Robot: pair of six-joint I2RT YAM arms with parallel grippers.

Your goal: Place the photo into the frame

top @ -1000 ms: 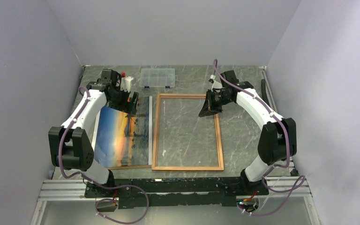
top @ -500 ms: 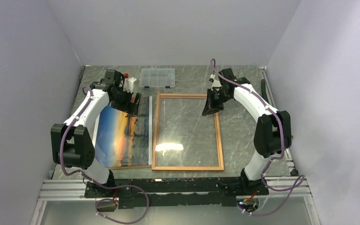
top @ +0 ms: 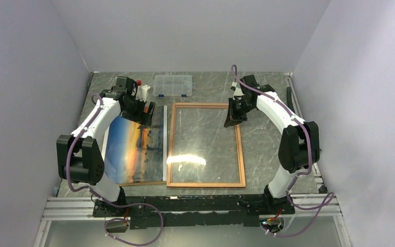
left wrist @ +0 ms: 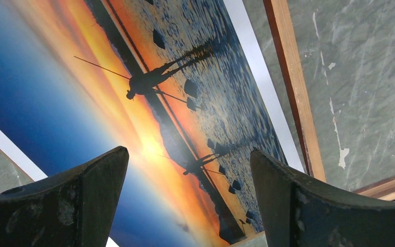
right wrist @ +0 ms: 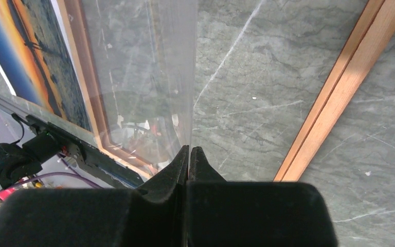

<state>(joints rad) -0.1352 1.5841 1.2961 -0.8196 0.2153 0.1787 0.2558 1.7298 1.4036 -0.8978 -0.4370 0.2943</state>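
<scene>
The photo (top: 133, 146), an orange-and-blue sunset print, lies face up left of the frame (top: 241, 157). It fills the left wrist view (left wrist: 133, 103). My left gripper (top: 145, 110) hovers open over the photo's far end, its jaws (left wrist: 187, 152) wide apart and empty. The frame lies flat with its wood-coloured side up (right wrist: 334, 108). My right gripper (top: 231, 121) is shut on the far right edge of the clear pane (right wrist: 139, 77). It holds that edge raised above the frame, and glare shows on the pane (top: 187, 160).
A brown backing board's edge (top: 139, 183) shows under the photo's near end. A clear plastic compartment box (top: 173, 85) and a small white object with a red cap (top: 141, 91) stand at the back. Grey walls close in on the left, back and right.
The right gripper has moved right and down a little with the pane's edge; the pane has tilted and now catches a bright glare. The left gripper has barely moved.
</scene>
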